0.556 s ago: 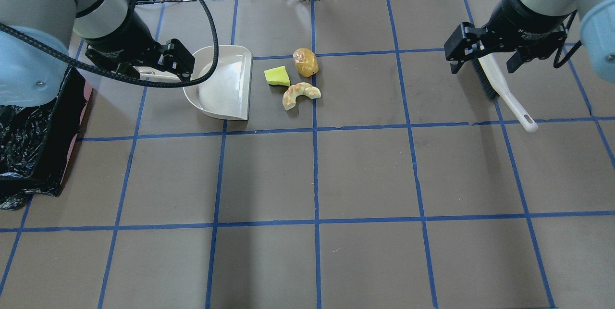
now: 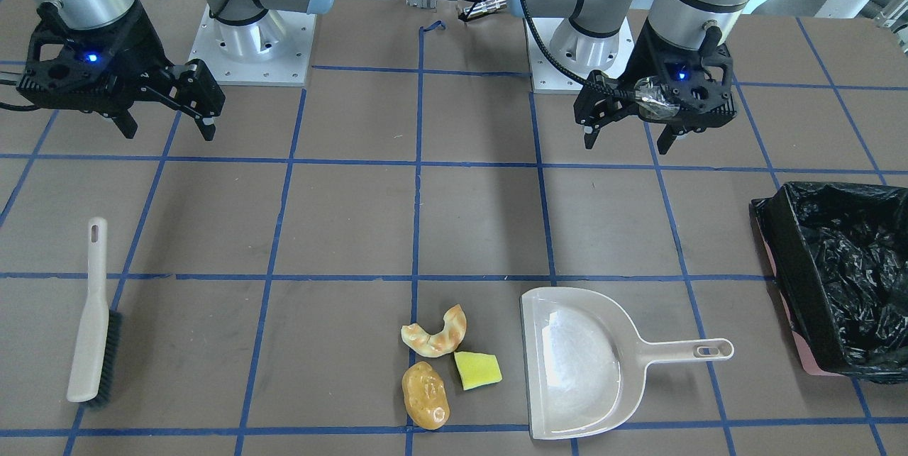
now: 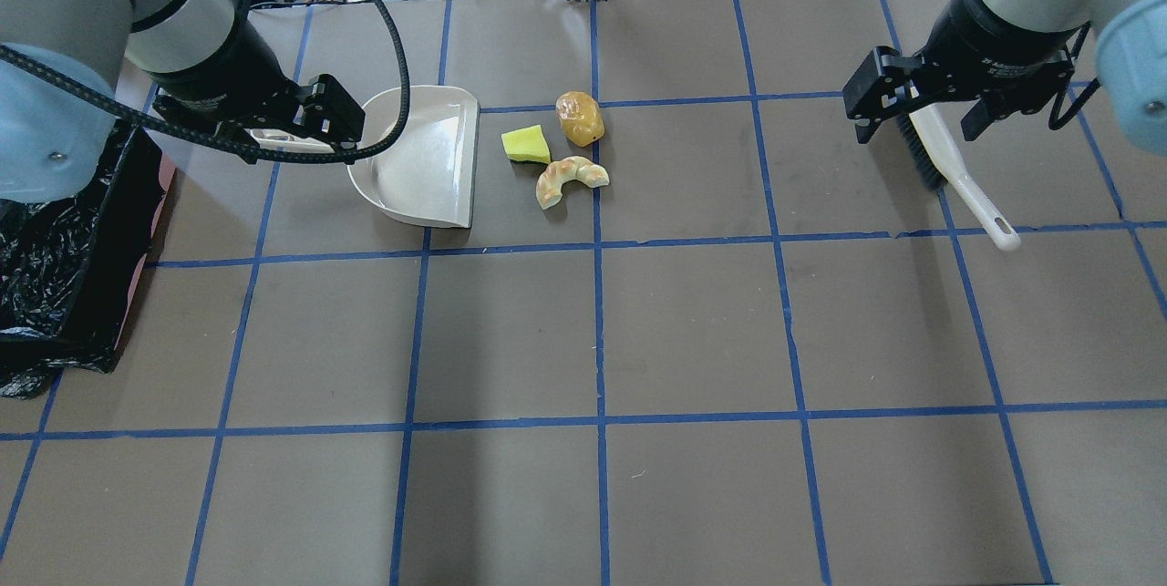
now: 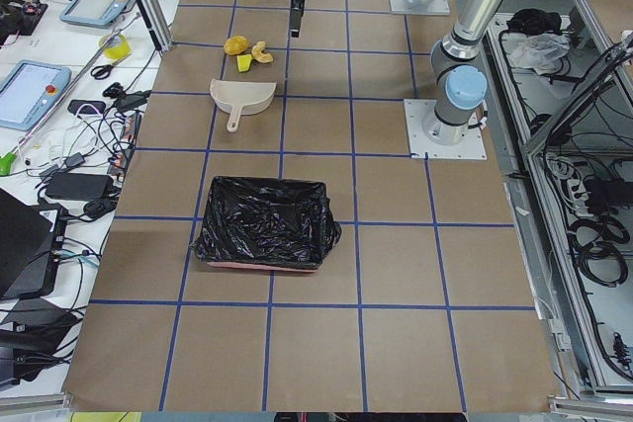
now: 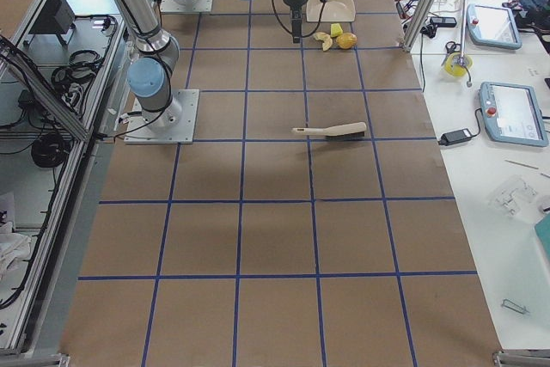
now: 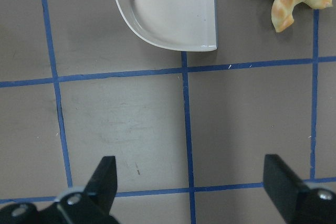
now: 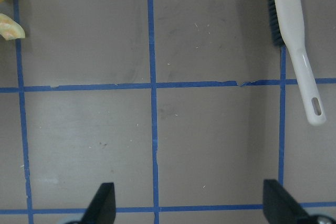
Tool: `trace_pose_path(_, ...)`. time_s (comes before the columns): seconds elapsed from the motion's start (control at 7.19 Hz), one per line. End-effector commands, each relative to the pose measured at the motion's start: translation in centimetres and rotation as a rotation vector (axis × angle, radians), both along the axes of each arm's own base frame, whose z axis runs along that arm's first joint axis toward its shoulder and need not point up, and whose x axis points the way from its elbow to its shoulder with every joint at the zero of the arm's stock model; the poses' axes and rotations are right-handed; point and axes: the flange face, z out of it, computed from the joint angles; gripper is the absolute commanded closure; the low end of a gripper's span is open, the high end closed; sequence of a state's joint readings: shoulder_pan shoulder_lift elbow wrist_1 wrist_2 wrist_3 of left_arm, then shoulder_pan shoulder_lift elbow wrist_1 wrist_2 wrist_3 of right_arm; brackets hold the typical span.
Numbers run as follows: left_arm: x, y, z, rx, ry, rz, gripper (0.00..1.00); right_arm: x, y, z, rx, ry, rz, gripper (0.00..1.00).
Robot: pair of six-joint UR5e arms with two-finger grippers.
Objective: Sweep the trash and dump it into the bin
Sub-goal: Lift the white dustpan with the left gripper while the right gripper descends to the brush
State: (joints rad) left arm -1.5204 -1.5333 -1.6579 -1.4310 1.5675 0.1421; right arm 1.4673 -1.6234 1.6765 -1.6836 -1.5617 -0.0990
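Both arms are raised above the worktop [image 2: 340, 222].

Left hand [image 2: 627, 138]: jaws spread wide, nothing between them. In its wrist view the beige dustpan [image 2: 574, 364] lies ahead of the fingertips, handle pointing toward the bin side.

Right hand [image 2: 167, 123]: jaws also spread wide and empty. The brush [image 2: 91, 321] lies flat on the worktop on the robot's right, untouched, with the handle end and its hang-hole toward the robot base.

The trash sits on the worktop in one tight cluster just beside the dustpan's straight open lip, none of it in the pan.
- Yellow sponge wedge [image 2: 477, 369]: nearest the lip.
- Croissant [image 2: 436, 334]: just beside the sponge, on the robot's side of the cluster. Cannot tell if they touch.
- Golden-brown lump [image 2: 425, 385]: on the far side of the cluster from the robot, close to both others.

The bin [image 2: 791, 279], lined with a black bag, stands at the worktop's end on the robot's left, well apart from the trash, with the dustpan between them.
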Motion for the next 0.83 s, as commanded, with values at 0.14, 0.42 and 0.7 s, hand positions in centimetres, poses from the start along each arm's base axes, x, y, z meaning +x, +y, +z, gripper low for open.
trace_pose_path(0.14,5.9,-2.1,-0.6,0.011,-0.033,-0.302,0.0,-4.2,-4.8,-4.9,0.122,0.016,0.121,0.0)
trace_pose_path(0.42,10.0,-4.6,-5.6,0.081,-0.029,-0.583,0.0,-10.1,-9.2,-10.1,0.164,0.162,0.26,0.0)
trace_pose_path(0.7,13.2,-8.0,-9.0,0.062,-0.064,-0.969,0.0,-15.6,-11.6,-16.9,0.231,0.128,0.325,0.0)
